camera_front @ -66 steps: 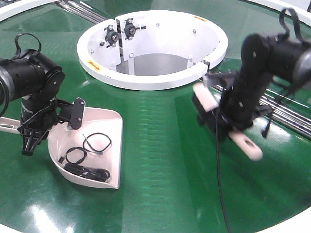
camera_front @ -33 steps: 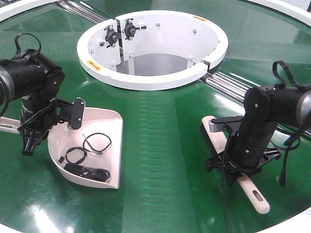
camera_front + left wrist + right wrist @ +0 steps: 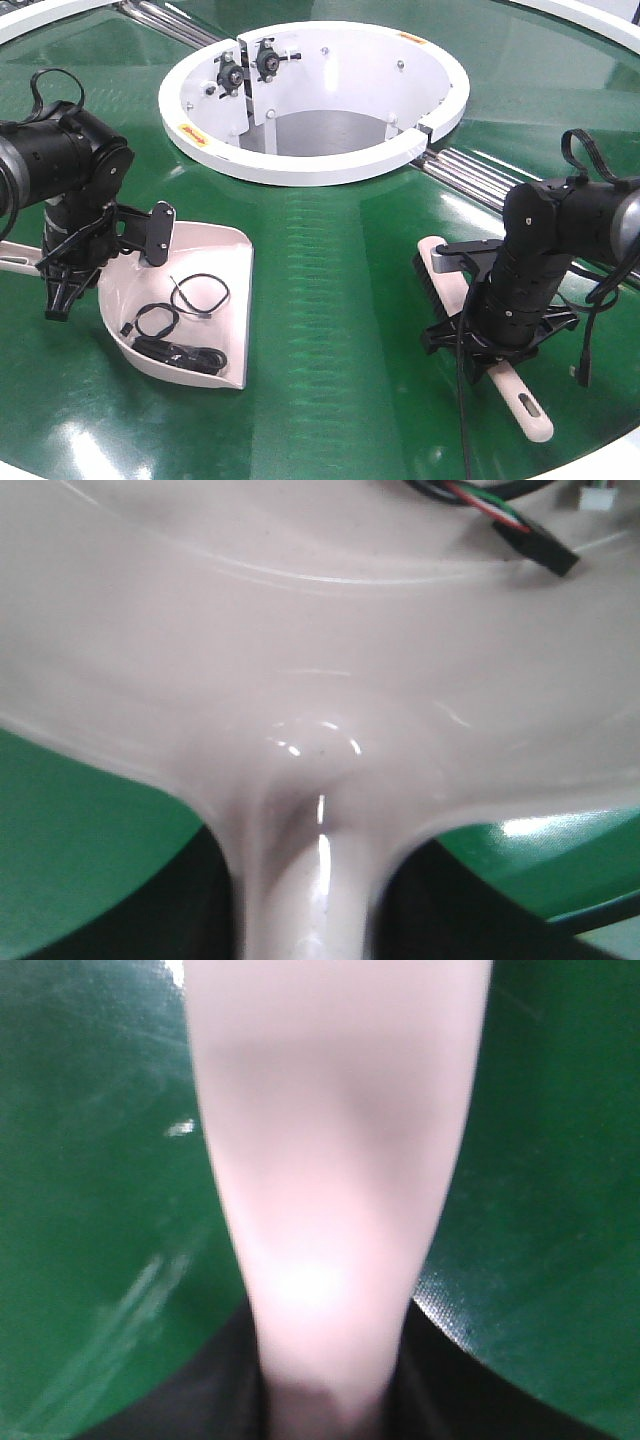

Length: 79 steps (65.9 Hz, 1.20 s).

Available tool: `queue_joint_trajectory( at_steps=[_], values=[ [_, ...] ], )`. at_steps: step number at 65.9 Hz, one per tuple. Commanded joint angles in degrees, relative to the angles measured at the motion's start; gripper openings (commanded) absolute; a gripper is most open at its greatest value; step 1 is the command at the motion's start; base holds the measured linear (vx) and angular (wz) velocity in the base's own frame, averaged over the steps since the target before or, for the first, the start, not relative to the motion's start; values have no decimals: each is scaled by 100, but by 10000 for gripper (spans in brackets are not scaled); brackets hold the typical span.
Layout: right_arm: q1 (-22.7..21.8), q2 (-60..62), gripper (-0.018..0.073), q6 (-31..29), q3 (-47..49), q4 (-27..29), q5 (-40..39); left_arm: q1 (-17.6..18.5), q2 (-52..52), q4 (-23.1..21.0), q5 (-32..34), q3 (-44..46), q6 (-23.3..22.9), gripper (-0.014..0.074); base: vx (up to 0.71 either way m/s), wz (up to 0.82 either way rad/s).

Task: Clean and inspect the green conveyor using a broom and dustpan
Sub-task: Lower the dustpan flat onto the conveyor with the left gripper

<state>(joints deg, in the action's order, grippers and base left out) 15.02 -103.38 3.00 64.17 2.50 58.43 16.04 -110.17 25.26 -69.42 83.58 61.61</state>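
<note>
The green conveyor (image 3: 330, 300) fills the front view. On its left lies the beige-pink dustpan (image 3: 215, 260), holding black wire loops (image 3: 195, 295) and a cable (image 3: 180, 352). My left gripper (image 3: 55, 268) is shut on its handle, which runs between the dark fingers in the left wrist view (image 3: 310, 880); the pan's back wall (image 3: 300, 630) fills that view. At the right the broom (image 3: 440, 275) lies low on the belt, bristles toward the centre, slotted end (image 3: 528, 408) toward the front. My right gripper (image 3: 500, 335) is shut on its handle (image 3: 330, 1210).
The white ring housing (image 3: 200, 145) opens at the back centre, with bearings on its inner wall. Metal rails (image 3: 475, 172) run from it to the right, just behind my right arm. The belt's white outer edge (image 3: 610, 455) curves past the front right corner.
My right arm has swung down and forward from near the rails, bringing the broom from mid-air to the belt. Over the last half second it barely moved. The left arm and dustpan stayed still.
</note>
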Motion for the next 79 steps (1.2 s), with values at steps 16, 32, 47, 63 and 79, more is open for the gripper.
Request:
queue_joint_trajectory(
  at_steps=[16, 32, 47, 63, 79],
  values=[
    [-27, 252, 6, -7, 86, -52, 130, 23, 318, 189, -206, 157, -32, -6, 0, 0],
    [-27, 252, 6, -7, 86, -52, 130, 23, 318, 189, -206, 157, -32, -6, 0, 0],
    [-27, 252, 6, -7, 86, -52, 130, 23, 318, 189, -206, 157, -32, -6, 0, 0],
    [-27, 252, 6, -7, 86, -52, 130, 23, 318, 189, -206, 157, -32, -6, 0, 0],
    [-27, 252, 6, -7, 86, -52, 136, 23, 318, 189, -206, 157, -32, -6, 0, 0]
  ],
)
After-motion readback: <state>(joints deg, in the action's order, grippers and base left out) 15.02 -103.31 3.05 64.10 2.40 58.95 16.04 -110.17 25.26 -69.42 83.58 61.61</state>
